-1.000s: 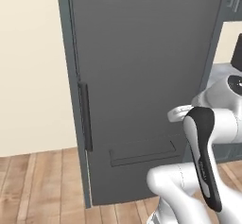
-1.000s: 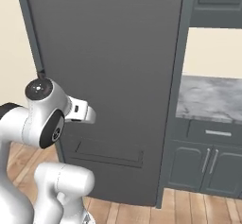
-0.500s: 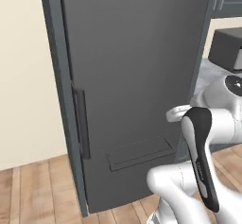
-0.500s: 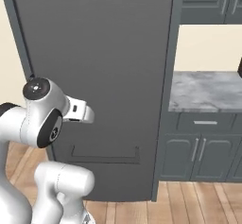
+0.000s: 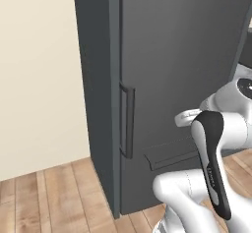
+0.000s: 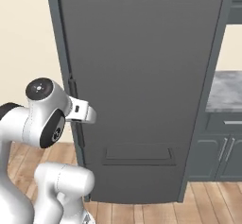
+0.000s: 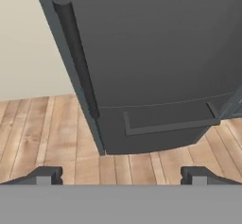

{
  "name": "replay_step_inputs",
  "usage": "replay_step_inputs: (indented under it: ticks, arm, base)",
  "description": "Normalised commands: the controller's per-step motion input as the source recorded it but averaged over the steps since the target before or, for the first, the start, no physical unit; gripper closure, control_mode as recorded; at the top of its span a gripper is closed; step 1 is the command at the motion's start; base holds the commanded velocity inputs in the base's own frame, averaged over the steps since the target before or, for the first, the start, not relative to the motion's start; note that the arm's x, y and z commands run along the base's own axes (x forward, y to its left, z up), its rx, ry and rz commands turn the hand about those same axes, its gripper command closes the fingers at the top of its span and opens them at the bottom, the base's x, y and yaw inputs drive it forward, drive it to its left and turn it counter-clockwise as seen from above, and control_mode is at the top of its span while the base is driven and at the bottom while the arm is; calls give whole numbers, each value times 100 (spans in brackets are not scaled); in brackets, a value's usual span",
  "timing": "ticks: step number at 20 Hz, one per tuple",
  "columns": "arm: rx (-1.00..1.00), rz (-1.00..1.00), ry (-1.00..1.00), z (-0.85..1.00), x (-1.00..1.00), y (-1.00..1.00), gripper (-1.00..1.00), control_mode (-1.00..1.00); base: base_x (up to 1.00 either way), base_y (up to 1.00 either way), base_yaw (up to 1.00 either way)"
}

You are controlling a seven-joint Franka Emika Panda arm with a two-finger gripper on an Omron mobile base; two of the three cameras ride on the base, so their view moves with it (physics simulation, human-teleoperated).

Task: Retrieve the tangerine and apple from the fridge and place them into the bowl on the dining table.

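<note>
Fridge [image 7: 156, 53] shut, its inside hidden, top cut off; hand [image 7: 120, 176] spread wide, empty, short of the handle [image 7: 78, 57].

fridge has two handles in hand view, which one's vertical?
The long black bar handle running down the left edge of the fridge door. The other, the drawer handle, lies horizontal low on the front.

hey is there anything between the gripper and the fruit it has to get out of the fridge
Yes. The fridge door is shut, so it stands between the open gripper and whatever is inside. The vertical bar handle along the door's left edge is not yet grasped; wooden floor lies between it and the fingertips.
</note>
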Motion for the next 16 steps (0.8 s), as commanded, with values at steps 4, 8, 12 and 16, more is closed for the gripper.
replay_step_inputs:
  ticks: [4,8,12,16]
  arm:
    - [0,0,0,0,0,0,-100,100]
    - [0,0,0,0,0,0,-100,100]
    - [0,0,0,0,0,0,-100,100]
    - [0,0,0,0,0,0,-100,-100]
  base:
    - [-20,53,-12]
    - [-32,24,-11]
    - [-6,17,-4]
    - [1,2,0]
